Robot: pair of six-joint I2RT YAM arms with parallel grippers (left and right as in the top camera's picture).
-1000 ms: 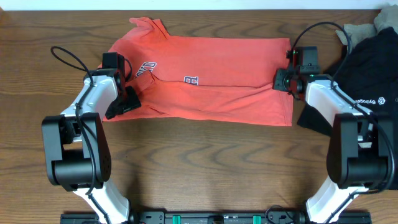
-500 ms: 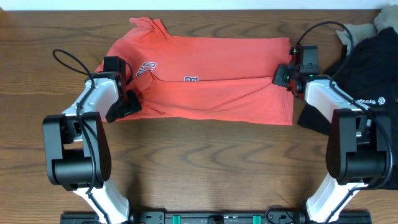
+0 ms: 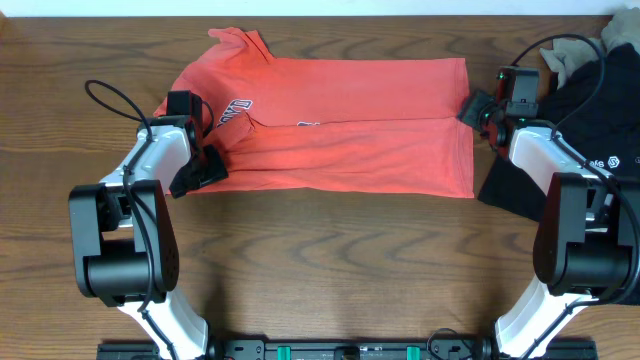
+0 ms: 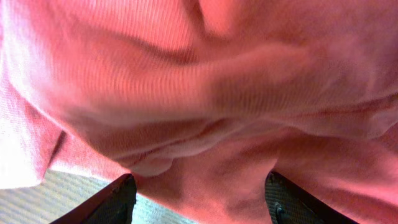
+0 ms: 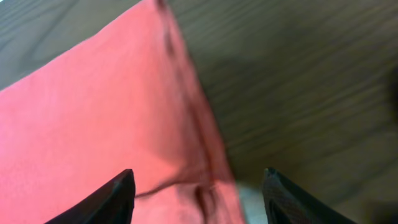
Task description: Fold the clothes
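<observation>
The coral-red T-shirt lies folded lengthwise on the wooden table, collar at the far left, with part of its navy-and-white lettering showing. My left gripper is at the shirt's near left corner. In the left wrist view its jaws stand wide apart with red cloth bunched between and above them. My right gripper hovers open just off the shirt's right edge. In the right wrist view that edge runs between the spread fingers, which hold nothing.
A black tee with a small white logo is heaped at the right edge under my right arm. Beige pieces lie behind it at the far right corner. Bare wood runs along the front of the table.
My right gripper shut on the shirt's right edge, then opened and drew back to the right. The near layer now lies flatter along the fold. The left arm has barely moved.
</observation>
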